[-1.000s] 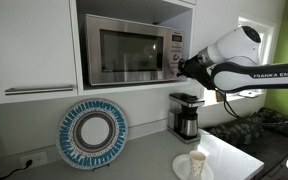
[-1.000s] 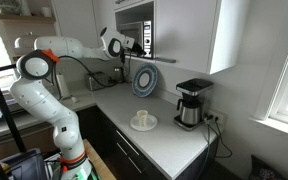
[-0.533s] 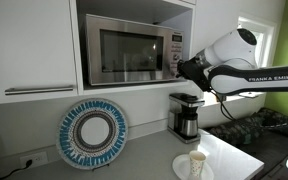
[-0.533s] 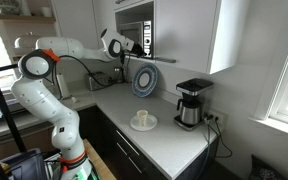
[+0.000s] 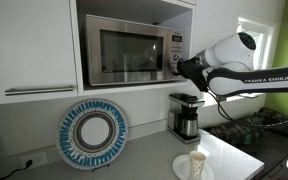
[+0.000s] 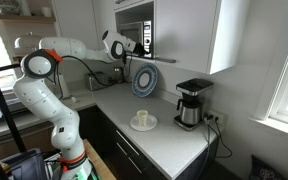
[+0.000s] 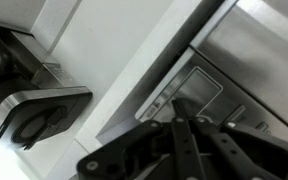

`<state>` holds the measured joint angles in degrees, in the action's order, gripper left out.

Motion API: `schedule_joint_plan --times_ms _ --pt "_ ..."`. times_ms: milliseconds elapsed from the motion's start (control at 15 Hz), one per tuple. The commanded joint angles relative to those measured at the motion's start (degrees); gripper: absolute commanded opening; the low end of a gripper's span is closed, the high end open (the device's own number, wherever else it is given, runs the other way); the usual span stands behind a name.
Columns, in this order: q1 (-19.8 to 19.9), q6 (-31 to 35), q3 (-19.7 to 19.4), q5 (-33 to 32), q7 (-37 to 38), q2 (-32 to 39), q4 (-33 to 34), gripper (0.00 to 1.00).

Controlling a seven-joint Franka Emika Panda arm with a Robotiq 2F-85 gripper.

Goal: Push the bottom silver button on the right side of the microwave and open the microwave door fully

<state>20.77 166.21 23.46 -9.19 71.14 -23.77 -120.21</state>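
Observation:
A stainless microwave (image 5: 129,52) sits in a cabinet niche, its door closed. Its control panel (image 5: 174,55) is on the right side, with silver buttons low down. My gripper (image 5: 178,68) is at the bottom of that panel, fingertips against or just off it; the button itself is hidden behind the fingers. In the wrist view the fingers (image 7: 179,125) are pressed together, pointing at the panel (image 7: 199,90). In an exterior view the gripper (image 6: 137,47) is at the microwave (image 6: 147,35) front.
A black coffee maker (image 5: 186,114) stands below the gripper on the counter (image 5: 134,160). A blue patterned plate (image 5: 91,134) leans against the wall. A cup on a saucer (image 5: 195,163) sits near the counter's front. White cabinet doors (image 5: 29,50) flank the microwave.
The arm has shifted slightly toward the microwave panel; the gripper stays at the bottom of the control panel. The door stays closed.

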Motion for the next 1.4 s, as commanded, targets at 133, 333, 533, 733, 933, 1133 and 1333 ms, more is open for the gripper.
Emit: schedule_joint_plan --times_ms 133,333,533,733,933,1133,1333 --pt "-0.1 4.3 -0.5 0.9 0.5 3.0 0.1 0.0" --pt "0.5 8.7 -0.5 0.1 0.1 4.5 0.3 0.0" --pt "0.0 12.7 -1.4 0.3 -0.9 6.8 0.3 0.0" --pt "-1.5 15.9 -2.8 0.7 -2.0 8.9 0.2 0.0" --pt "-3.6 19.0 -4.7 0.7 -2.8 10.5 -0.2 0.0" --pt "-7.4 20.0 -7.7 0.9 -3.0 11.0 -0.6 0.0" --pt "-15.2 15.9 -13.5 1.6 -5.5 9.4 -0.8 0.0"
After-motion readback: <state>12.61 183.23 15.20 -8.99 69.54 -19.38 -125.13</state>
